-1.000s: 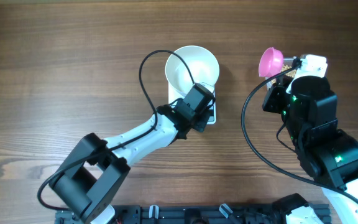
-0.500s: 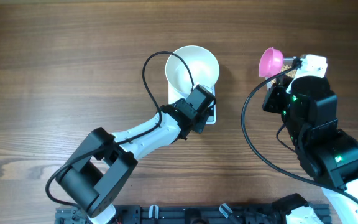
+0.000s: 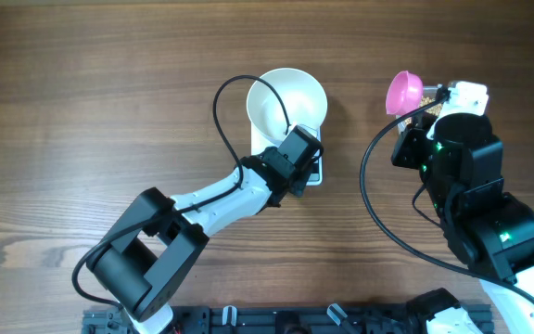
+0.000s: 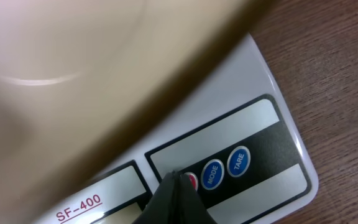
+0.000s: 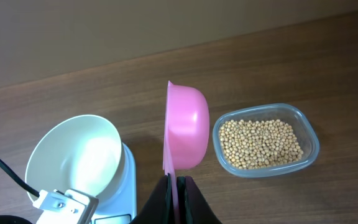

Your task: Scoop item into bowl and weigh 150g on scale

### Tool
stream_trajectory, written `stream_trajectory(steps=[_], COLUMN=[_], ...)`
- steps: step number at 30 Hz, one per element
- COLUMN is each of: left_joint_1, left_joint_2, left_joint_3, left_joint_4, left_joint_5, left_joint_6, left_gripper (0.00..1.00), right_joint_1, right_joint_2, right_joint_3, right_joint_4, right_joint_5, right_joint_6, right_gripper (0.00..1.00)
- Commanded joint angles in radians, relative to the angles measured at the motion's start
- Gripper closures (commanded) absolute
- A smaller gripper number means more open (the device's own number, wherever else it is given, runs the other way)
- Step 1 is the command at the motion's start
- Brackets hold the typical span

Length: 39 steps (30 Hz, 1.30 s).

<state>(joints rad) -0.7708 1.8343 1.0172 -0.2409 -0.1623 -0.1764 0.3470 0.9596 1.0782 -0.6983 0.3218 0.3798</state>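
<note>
Since the earlier overhead frame, only the rear links of the left arm have swung slightly rightward; the left end effector (image 4: 178, 182) remains over the front panel of the scale (image 4: 257, 81), and the right arm has not shifted. Left end effector: fingers fully closed, holding nothing, tips meeting at the red button (image 4: 192, 181) just beside the blue MODE button (image 4: 211, 174) and TARE button (image 4: 238, 162). Bowl (image 3: 287, 100): white, seated on the scale at mid-surface (image 3: 109, 93). Right end effector (image 5: 174, 186): clamped tight on the handle of a pink scoop (image 5: 186, 127), which stands on edge (rim vertical in the right wrist view) between the bowl and a clear tub (image 5: 313, 138). Beans (image 5: 261, 143): all lying in the tub, which rests on the surface well apart from the scale.
</note>
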Motion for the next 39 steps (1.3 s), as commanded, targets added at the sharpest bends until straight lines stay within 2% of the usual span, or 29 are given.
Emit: stream_trajectory(steps=[1, 21, 27, 39], left_joint_1=[-0.002, -0.002, -0.002, -0.003], left_joint_2=[0.027, 0.026, -0.034, 0.002], left_joint_3=[0.015, 0.016, 0.039, 0.038], left_joint_4=[0.001, 0.017, 0.018, -0.004], left_joint_5=[-0.014, 0.008, 0.008, 0.035], left_joint_6=[0.016, 0.008, 0.009, -0.014], left_gripper=[0.96, 0.96, 0.96, 0.96], right_joint_1=[-0.005, -0.005, -0.005, -0.005], right_joint_2=[-0.001, -0.001, -0.001, -0.001], right_joint_3=[0.031, 0.031, 0.031, 0.031], right_joint_4=[0.004, 0.005, 0.005, 0.004], right_joint_5=[-0.008, -0.008, -0.007, -0.008], right_joint_6=[-0.003, -0.010, -0.010, -0.012], right_gripper=[0.96, 0.96, 0.96, 0.96])
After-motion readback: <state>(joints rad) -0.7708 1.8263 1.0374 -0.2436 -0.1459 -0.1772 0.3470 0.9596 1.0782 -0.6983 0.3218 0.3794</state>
